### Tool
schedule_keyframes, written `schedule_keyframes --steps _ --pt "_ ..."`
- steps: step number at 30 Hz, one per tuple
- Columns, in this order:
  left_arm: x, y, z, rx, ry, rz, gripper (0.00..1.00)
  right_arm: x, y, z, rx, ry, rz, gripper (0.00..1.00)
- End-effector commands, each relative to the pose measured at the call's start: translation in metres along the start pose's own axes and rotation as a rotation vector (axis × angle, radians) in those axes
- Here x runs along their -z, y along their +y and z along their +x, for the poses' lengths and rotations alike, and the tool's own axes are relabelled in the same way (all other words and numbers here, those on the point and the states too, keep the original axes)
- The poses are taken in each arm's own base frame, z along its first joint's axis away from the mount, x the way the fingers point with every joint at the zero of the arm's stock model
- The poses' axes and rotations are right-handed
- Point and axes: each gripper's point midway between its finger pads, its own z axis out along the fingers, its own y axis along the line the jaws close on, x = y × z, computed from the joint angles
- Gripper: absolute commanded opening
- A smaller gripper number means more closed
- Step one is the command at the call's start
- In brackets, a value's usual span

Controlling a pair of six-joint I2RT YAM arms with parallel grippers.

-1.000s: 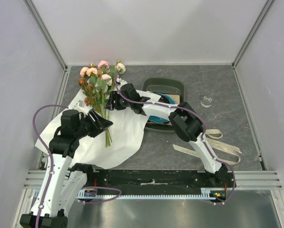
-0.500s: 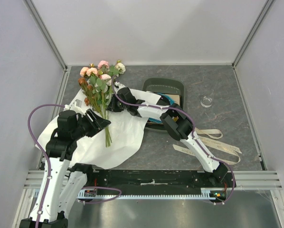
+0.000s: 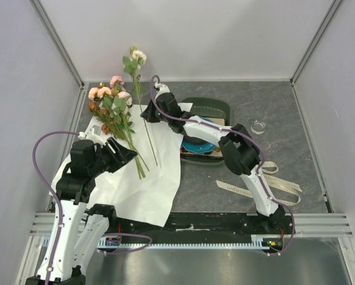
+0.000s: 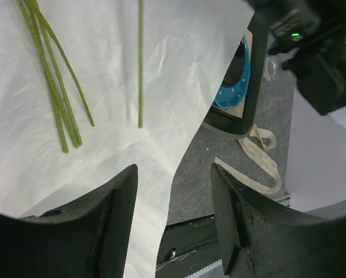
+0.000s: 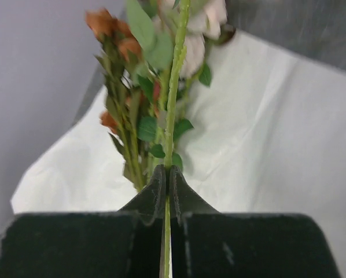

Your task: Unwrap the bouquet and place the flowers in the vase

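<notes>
One rose stem [image 3: 151, 142], bloom toward the far wall, sits pinched in the closed jaws of our right gripper [image 5: 166, 171] above the white paper [image 3: 136, 190]. The glass vase [image 3: 259, 126] stands well off to that arm's right. Our left gripper [image 4: 173, 171] hangs open, empty.

The bouquet is unwrapped. Its white paper [image 3: 139, 184] lies spread flat at the lower left of the top view, and the cream ribbon [image 3: 266, 181] lies loose at the lower right, well apart. The pink and peach flowers [image 3: 109, 101] lie bunched on the paper's upper left part, blooms toward the back. One cream rose [image 3: 139, 57] sits just right of them, its stem pinched in the right gripper [image 5: 166, 174]. The clear glass vase [image 3: 259, 126] stands upright at the right, well apart from the flowers.
</notes>
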Motion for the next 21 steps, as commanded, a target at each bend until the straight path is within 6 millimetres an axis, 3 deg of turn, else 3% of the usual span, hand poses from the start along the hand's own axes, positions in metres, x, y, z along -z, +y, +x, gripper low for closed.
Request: schedule_keyframes --steps 1,4,6,9,10,13,21 --pt "0.006 -0.011 -0.016 -0.050 -0.058 0.030 0.62 0.072 0.064 -0.126 0.016 -0.314 -0.142 0.00" --pt "0.004 -0.021 -0.018 -0.059 -0.052 0.075 0.69 0.102 0.078 -0.141 -0.014 -0.388 -0.213 0.00" --pt "0.001 -0.035 -0.017 -0.091 -0.038 0.163 0.80 0.118 0.092 -0.142 -0.043 -0.401 -0.291 0.00" --pt "-0.003 -0.059 -0.002 -0.153 0.054 0.350 0.83 0.148 0.111 -0.141 -0.100 -0.414 -0.409 0.00" --pt "-0.003 -0.073 -0.008 -0.187 0.038 0.430 0.83 0.159 0.116 -0.138 -0.117 -0.420 -0.444 0.00" --pt "-0.009 -0.088 0.001 -0.212 0.128 0.558 0.84 0.180 0.126 -0.129 -0.179 -0.387 -0.522 0.00" --pt "-0.022 -0.094 0.009 -0.245 0.243 0.649 0.83 0.217 0.138 -0.104 -0.277 -0.322 -0.633 0.00"
